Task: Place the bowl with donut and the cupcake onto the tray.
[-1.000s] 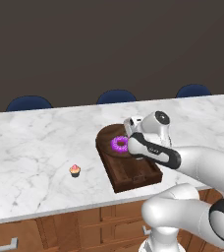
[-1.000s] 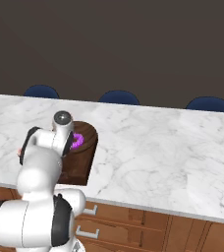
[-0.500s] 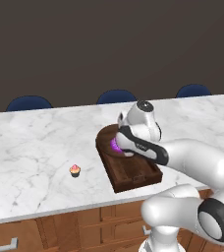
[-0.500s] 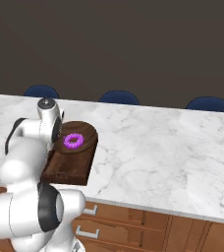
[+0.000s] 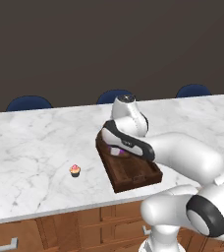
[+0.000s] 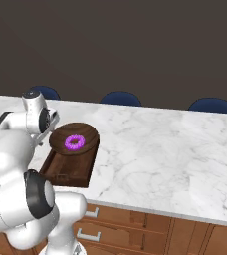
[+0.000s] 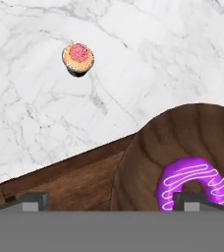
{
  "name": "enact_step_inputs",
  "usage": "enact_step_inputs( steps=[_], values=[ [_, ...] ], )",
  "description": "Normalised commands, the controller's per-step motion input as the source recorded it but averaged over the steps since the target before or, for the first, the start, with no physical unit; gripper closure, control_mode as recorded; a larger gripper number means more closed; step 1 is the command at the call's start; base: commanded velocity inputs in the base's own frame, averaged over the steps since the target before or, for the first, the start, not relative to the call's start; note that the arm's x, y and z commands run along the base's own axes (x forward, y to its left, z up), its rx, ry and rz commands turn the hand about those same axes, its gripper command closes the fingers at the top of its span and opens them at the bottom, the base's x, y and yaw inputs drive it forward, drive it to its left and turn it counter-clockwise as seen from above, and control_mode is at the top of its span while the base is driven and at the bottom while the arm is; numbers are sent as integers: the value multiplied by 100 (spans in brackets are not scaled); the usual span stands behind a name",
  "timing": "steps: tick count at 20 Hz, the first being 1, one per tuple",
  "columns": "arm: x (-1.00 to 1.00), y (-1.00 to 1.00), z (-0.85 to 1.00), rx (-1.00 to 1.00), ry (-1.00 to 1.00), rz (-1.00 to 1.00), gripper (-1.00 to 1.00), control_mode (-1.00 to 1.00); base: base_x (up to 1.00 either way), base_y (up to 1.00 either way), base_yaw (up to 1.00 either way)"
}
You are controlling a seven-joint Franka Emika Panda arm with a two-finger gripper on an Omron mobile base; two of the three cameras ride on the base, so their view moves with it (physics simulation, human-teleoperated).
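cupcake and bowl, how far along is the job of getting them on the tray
Done: the bowl with the donut sits on the tray. In hand: nothing; the open gripper hovers over the tray, empty. Left: the cupcake stands on the marble counter, apart from the tray.

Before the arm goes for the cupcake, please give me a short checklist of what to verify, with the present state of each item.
1. Bowl rests on the tray: ok, it sits on the far end, its rim overhanging the tray's edge.
2. Donut is inside the bowl: ok.
3. Pincer is open and empty: ok, the finger tips stand wide apart with nothing between them.
4. Cupcake is upright on the counter, apart from the tray: ok.
5. Cupcake on the tray: not ok, not yet done.
6. Free room on the tray for the cupcake: ok, the near half is bare.
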Motion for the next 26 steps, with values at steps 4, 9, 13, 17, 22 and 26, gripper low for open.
enact_step_inputs(
  steps=[4,9,13,17,22,26],
  values=[
    [-14,30,0,4,16,-21,-100,-100,0,0,0],
    [-17,21,0,6,12,-20,-100,-100,0,0,0],
    [-19,12,-1,8,7,-19,-100,-100,0,0,0],
    [-25,10,-13,6,3,-17,-100,-100,0,0,0],
    [-6,26,-13,0,0,-17,-100,-100,0,0,0],
    [0,35,-5,0,2,-17,-100,-100,0,0,0]
  ],
)
